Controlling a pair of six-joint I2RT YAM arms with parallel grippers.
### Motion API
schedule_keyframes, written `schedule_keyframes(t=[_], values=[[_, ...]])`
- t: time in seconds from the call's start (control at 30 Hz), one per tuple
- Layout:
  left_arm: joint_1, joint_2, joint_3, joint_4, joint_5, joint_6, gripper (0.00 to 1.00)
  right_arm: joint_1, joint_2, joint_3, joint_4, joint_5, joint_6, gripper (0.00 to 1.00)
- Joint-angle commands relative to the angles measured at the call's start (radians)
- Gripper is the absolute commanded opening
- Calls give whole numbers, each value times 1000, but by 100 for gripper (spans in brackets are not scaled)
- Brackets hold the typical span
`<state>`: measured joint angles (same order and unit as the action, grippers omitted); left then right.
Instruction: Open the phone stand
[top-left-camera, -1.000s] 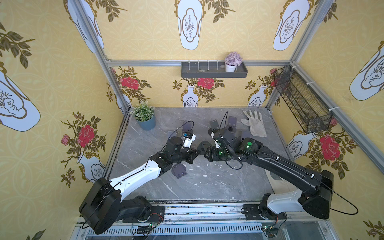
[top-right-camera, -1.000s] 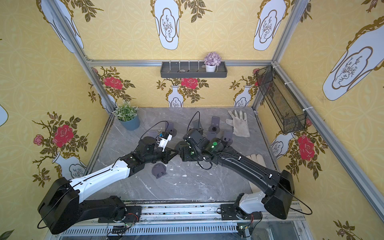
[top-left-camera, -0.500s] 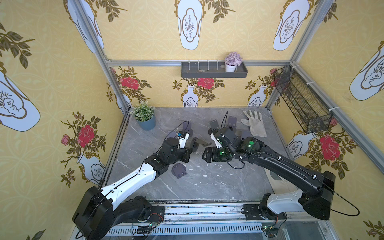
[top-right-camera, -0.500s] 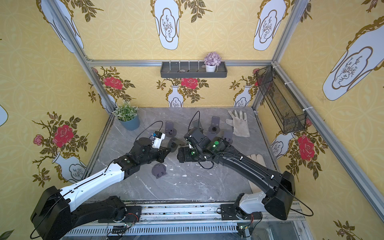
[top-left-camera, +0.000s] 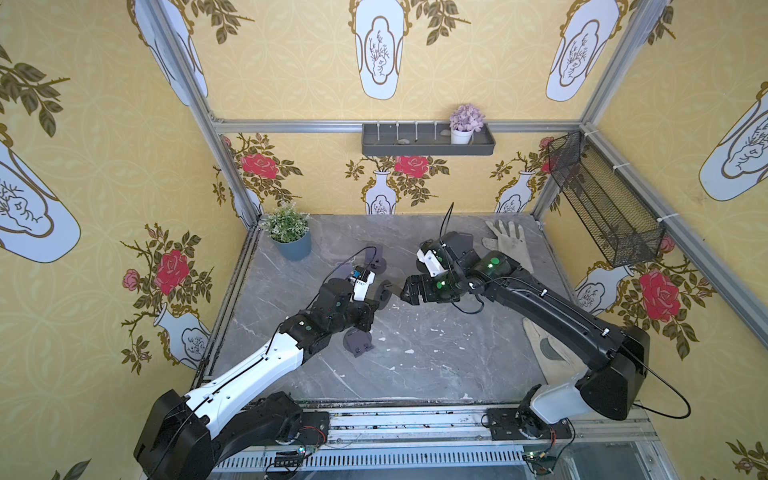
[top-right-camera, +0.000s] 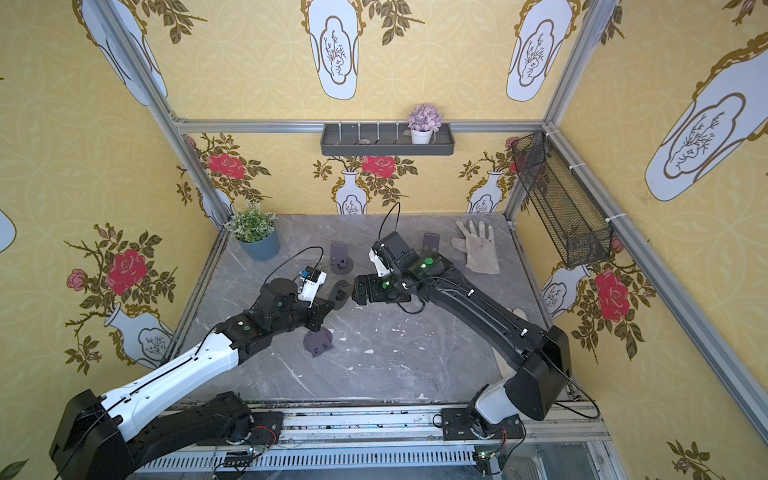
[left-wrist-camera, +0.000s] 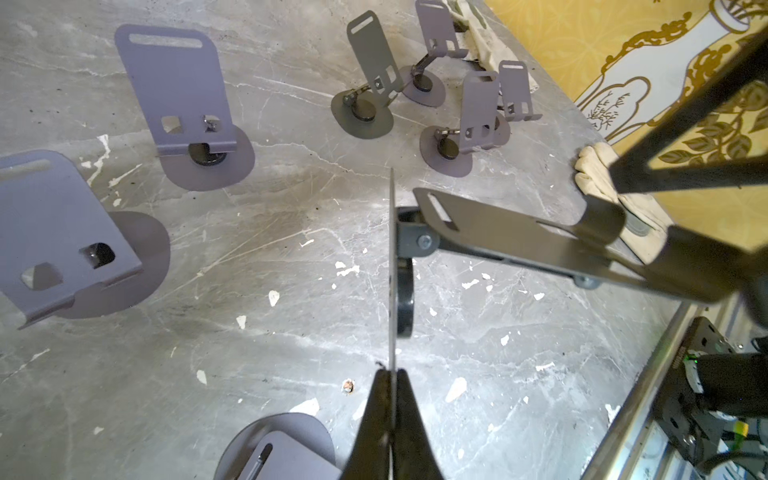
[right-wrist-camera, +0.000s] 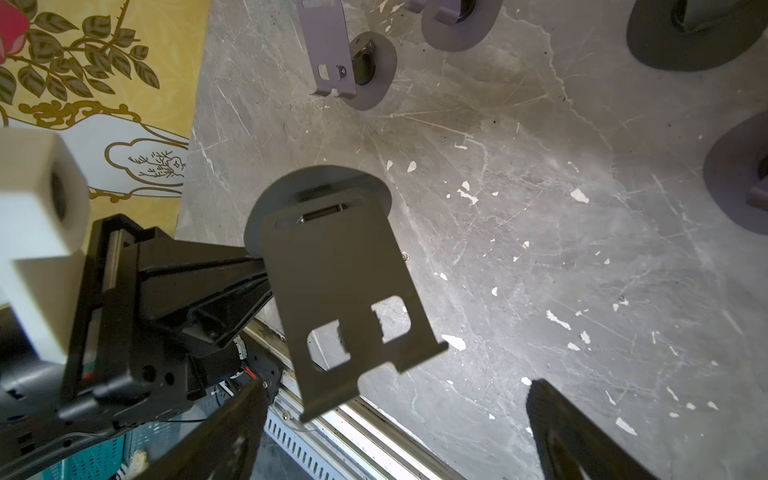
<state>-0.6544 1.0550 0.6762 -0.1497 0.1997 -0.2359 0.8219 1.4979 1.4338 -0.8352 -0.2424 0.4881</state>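
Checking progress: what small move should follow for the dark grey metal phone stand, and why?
Probably the right gripper closes on the dark grey metal phone stand: its plate looks unfolded, and the right gripper is open, not gripping it.

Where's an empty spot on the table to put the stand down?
Most bare marble is at the front, between the stand beside the left arm and the front glove. A smaller patch lies between the potted plant and the left arm. The back is crowded: open stands cluster near the back glove.
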Motion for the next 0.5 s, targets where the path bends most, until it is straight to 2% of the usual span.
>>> schedule_keyframes(t=[0.0, 0.3, 0.47], values=[[1, -24, -9, 11, 68, 58, 0, -18, 24, 16, 30, -52, -60, 98], [-1, -7, 3, 20, 170, 70, 0, -36, 75, 34, 75, -147, -83, 98], [-1, -14, 5, 12, 167, 72, 0, -36, 98, 39, 90, -187, -88, 96]])
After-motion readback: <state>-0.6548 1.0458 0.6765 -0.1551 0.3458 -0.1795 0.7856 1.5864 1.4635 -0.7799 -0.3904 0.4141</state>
